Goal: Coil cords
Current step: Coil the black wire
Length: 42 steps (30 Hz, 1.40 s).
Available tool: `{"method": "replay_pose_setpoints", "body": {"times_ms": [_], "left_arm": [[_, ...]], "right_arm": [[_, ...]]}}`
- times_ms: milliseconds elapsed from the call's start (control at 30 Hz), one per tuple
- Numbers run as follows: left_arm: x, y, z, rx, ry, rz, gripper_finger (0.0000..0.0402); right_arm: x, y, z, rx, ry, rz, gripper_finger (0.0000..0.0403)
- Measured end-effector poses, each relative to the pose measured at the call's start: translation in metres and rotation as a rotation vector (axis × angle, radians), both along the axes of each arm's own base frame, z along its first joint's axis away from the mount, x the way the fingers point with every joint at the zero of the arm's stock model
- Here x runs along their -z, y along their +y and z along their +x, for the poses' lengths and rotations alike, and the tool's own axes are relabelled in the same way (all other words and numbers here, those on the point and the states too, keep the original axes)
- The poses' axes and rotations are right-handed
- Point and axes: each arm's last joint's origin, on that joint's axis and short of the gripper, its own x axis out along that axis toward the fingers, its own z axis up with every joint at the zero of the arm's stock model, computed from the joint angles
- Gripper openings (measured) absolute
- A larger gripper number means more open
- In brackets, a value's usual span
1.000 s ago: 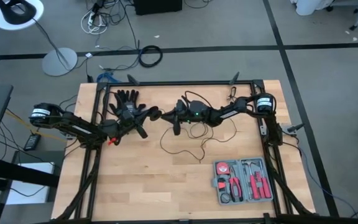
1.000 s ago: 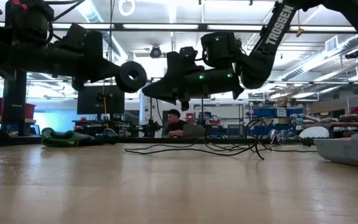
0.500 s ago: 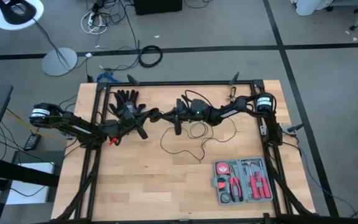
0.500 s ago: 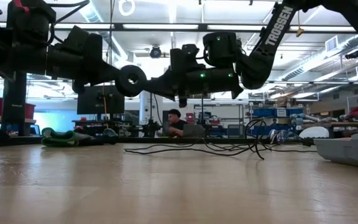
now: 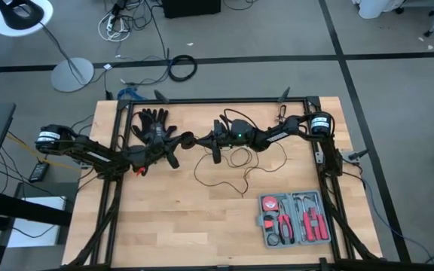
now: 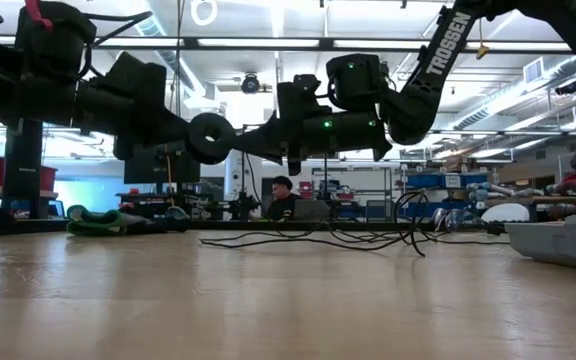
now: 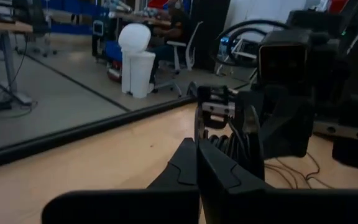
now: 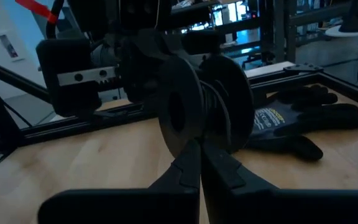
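Comparing with one second before, the right gripper [image 6: 251, 139] has hardly moved, but its fingers, then apart, are now closed together. The left gripper is closed as before, and it holds the round black disc [image 6: 211, 137] of the cords; the tips of the right gripper touch this disc or are just beside it, and I cannot tell if they pinch the wire.

The disc stands on its edge, well above the table [image 5: 164, 218], and its axis lies across the line between the two grippers. From it the thin black wire [image 5: 224, 175] hangs down and lies in loose loops on the wood under the right gripper and in front of it.

The right wrist view shows wire turns [image 8: 214, 106] between the two flanges of the disc, and a black glove [image 8: 297, 121] behind it. The high and low views show a gray tool case [image 5: 294, 218] well apart from both grippers.
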Motion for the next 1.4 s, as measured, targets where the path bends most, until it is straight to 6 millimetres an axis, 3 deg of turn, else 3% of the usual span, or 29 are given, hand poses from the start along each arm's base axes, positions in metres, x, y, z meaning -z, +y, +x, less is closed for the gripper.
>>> {"method": "replay_pose_setpoints", "body": {"times_ms": [800,1400], "left_arm": [[0.016,-0.004,0.0,0.152,0.083,-0.154,0.0001],[0.012,-0.002,0.0,0.072,0.061,-0.089,0.0001]], "right_arm": [[-0.007,-0.002,0.0,0.026,-0.027,-0.01,0.0001],[-0.002,0.001,0.0,0.017,0.02,0.004,0.0001]]}}
